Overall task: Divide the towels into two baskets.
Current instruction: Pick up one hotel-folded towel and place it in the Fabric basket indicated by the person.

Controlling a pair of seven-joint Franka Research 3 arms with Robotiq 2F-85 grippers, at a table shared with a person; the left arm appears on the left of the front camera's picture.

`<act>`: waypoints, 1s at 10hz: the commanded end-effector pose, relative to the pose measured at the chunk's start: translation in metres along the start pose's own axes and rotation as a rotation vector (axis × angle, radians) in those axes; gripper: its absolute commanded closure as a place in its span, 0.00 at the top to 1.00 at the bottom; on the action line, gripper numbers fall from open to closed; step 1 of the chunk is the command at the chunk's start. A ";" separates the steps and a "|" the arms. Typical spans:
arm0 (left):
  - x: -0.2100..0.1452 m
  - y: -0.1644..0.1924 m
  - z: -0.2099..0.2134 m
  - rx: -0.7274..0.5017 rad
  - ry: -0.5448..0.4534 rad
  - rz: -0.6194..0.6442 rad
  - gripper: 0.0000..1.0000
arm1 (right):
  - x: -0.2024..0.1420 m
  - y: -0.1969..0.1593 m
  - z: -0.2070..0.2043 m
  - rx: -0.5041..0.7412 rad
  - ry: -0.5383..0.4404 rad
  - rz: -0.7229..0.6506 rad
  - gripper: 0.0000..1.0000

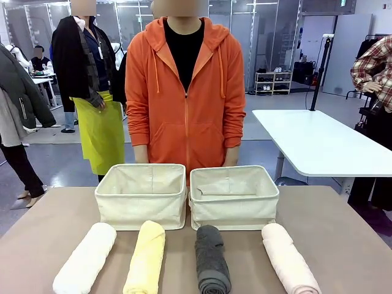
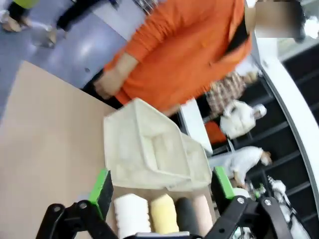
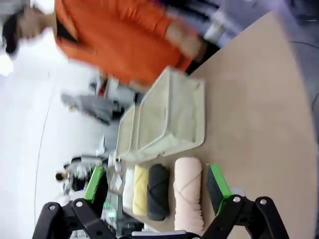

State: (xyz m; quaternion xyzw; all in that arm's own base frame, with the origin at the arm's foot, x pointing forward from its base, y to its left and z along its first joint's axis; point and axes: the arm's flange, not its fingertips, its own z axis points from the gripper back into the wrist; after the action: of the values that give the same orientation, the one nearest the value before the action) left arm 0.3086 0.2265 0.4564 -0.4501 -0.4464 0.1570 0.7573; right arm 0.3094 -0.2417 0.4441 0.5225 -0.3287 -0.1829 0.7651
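Four in a row along the near part of the brown table [image 1: 343, 236], each rolled and lying lengthwise toward the far side: white towel [image 1: 86, 258] at the robot's left, then pale yellow towel [image 1: 146, 257], dark grey towel [image 1: 212, 260] and pale pink towel [image 1: 289, 257] at the right. Small gaps between neighbours, the pink one angled slightly outward at its near end. Just beyond them, two cream canvas bins side by side with soft folded rims, both open at the top: left basket [image 1: 141, 211] behind the white and yellow rolls, right basket [image 1: 234, 214] behind the grey and pink ones. Close together, touching or not too hard to tell. None of the rolls inside either bin. Behind the bins, a person in an orange hooded zip jacket [image 1: 184, 92] over a black top, standing at the far edge with arms down. Seen from the left wrist, left gripper [image 2: 162, 185] up off the table, green pads spread wide apart and gripping nothing, the four roll ends framed between them. Seen from the right wrist, right gripper [image 3: 157, 183] likewise raised, fingers spread wide and bare.
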 end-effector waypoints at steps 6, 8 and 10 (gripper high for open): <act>0.006 0.014 0.041 0.057 -0.092 0.025 1.00 | 0.000 -0.007 0.045 -0.012 -0.106 -0.025 1.00; 0.006 0.014 0.041 0.057 -0.092 0.025 1.00 | 0.000 -0.007 0.045 -0.012 -0.106 -0.025 1.00; 0.006 0.014 0.041 0.057 -0.092 0.025 1.00 | 0.000 -0.007 0.045 -0.012 -0.106 -0.025 1.00</act>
State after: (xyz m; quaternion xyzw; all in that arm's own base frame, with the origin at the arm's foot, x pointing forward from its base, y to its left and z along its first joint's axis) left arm 0.2803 0.2591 0.4573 -0.4178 -0.4674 0.1982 0.7535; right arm 0.2801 -0.2746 0.4458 0.5108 -0.3569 -0.2225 0.7498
